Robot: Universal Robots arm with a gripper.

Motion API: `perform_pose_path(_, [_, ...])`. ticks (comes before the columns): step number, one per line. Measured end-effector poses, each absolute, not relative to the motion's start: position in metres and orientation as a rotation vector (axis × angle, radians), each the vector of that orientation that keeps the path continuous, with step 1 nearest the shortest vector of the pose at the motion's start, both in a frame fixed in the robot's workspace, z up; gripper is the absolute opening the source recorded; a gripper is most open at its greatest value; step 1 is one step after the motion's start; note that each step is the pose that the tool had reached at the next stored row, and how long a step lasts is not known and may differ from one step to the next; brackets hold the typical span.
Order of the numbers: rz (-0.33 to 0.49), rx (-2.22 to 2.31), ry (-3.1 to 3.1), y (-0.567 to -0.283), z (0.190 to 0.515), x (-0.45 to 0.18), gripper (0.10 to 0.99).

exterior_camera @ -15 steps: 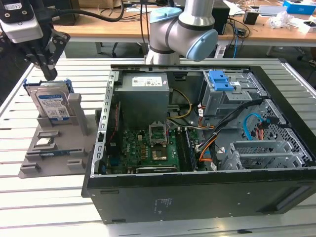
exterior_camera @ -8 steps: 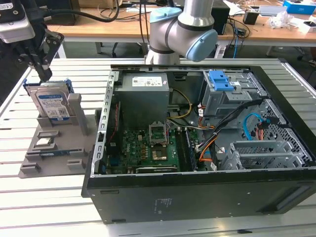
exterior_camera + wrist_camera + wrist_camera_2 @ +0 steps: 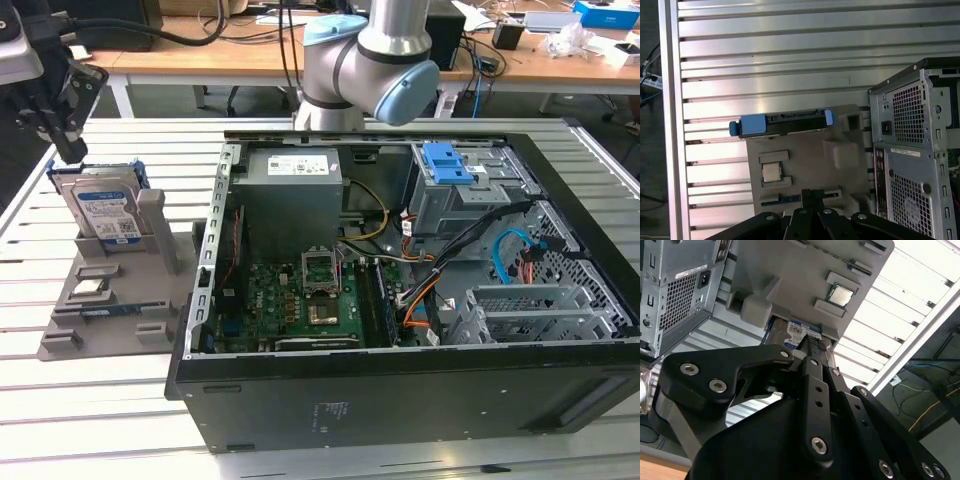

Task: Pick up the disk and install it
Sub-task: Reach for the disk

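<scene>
Gripper hangs pointing down just above the disk at the exterior view's left, apart from it; whether it is spread or pressed together I cannot tell; the arm's grey-and-blue joint rises behind the computer case. Disk stands upright on edge in a slot of a grey holder on the slatted table, beside the case; a small square chip lies in a recess of the same holder; the open case holds a green circuit board and a blue latch.
</scene>
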State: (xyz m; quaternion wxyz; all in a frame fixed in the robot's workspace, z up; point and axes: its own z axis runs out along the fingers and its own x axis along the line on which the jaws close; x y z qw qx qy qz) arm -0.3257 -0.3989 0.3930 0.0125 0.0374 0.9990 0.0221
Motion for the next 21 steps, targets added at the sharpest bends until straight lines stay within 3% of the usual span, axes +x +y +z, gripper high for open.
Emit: perform_pose_path(21, [0.069,0.117,3.114,-0.399,0.393,-0.365,0.106])
